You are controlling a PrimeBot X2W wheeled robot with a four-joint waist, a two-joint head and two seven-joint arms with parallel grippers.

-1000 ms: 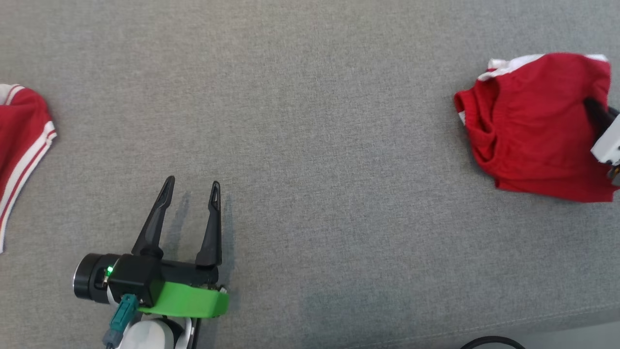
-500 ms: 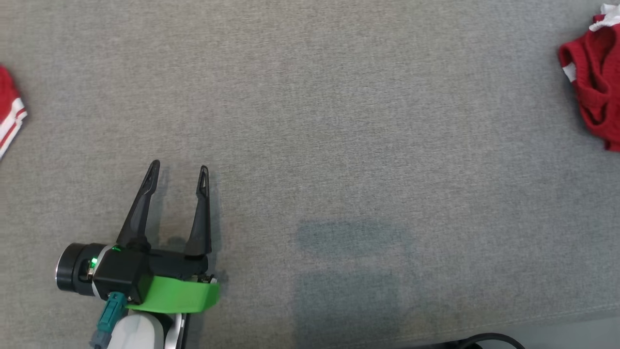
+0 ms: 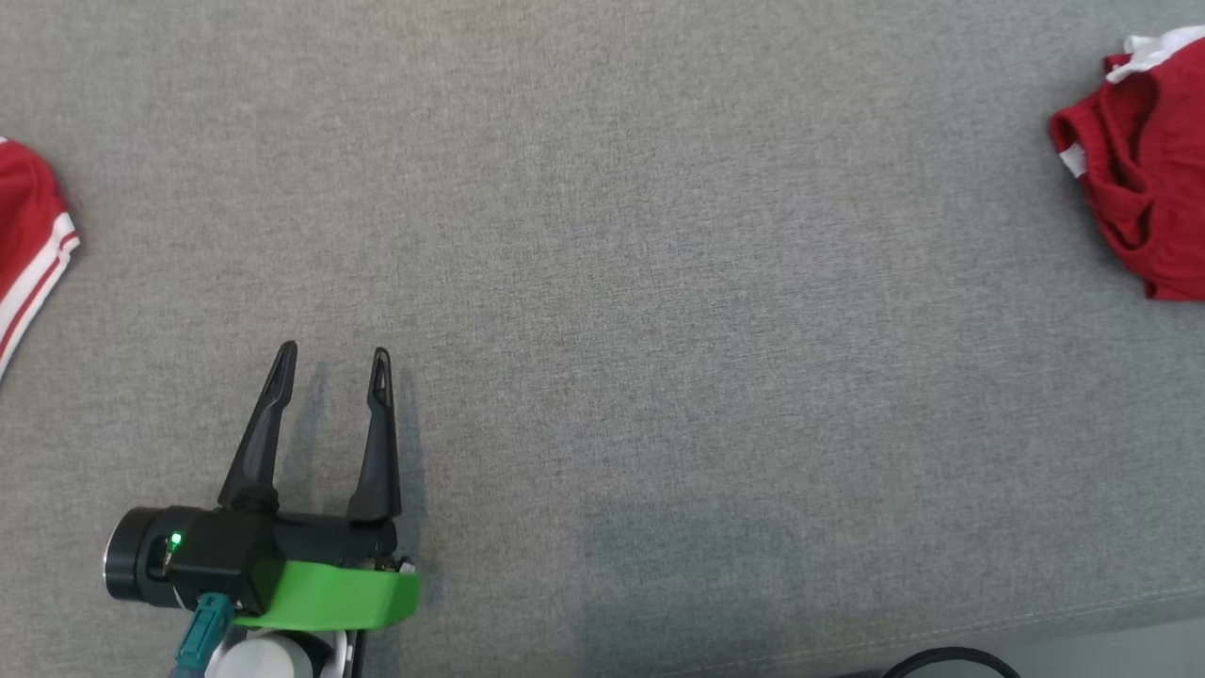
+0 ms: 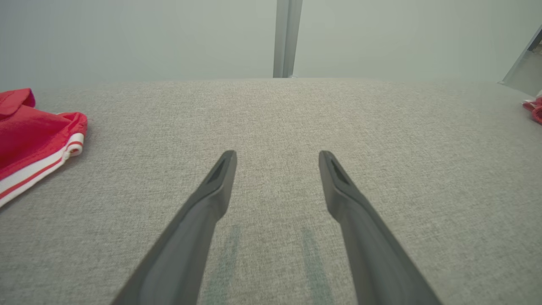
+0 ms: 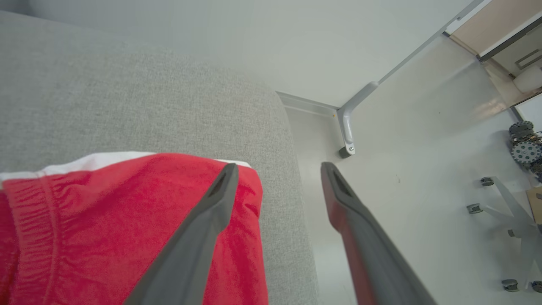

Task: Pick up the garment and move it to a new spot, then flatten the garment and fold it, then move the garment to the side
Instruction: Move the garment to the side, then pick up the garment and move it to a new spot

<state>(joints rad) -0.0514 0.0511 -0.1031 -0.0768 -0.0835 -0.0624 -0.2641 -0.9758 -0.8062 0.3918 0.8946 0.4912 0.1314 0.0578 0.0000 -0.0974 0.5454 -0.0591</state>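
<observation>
A folded red garment with white trim [image 3: 1139,188] lies at the right edge of the grey fabric tabletop [image 3: 659,282]. The right gripper [image 5: 278,167] hovers over it, jaws spread. The left gripper [image 3: 329,356] is at near left, jaws also spread.

grey woven fabric surface [image 3: 659,282], black cable [image 3: 951,659] seen at its near edge, pale floor [image 5: 402,212] alongside, metal leg [image 5: 349,123] ended by caster, upright post [image 4: 287,38] behind, castered base [image 5: 504,199] parked nearby

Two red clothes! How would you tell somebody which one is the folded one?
Follow the grey cushion to its right end. The folded red garment lies there. The other red garment, far left, has a red-and-white striped edge; this one is folded with plain white trim.
</observation>
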